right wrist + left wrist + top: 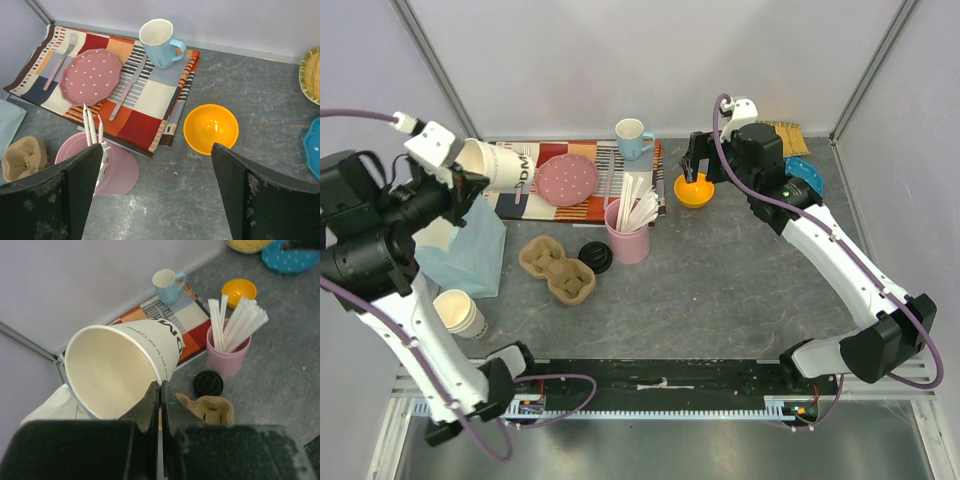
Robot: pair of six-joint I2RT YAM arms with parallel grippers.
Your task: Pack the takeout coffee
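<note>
My left gripper [472, 180] is shut on the rim of an off-white paper cup [502, 165], holding it tilted and high over the table's left side. In the left wrist view the cup [125, 365] is lidless and empty, with the gripper [161, 386] pinching its wall. A round black lid [595, 257] lies on the table beside a brown cardboard cup carrier [557, 268]; both also show in the left wrist view, the lid [208, 383] and the carrier [215, 410]. My right gripper [157, 148] is open and empty, hovering near the yellow bowl [210, 129].
A second paper cup [460, 312] stands front left beside a light-blue bag [470, 255]. A pink cup of sticks [630, 238] stands mid-table. A placemat with a pink plate [567, 180] and a blue mug [632, 137] lies at the back. A blue plate [807, 178] sits back right.
</note>
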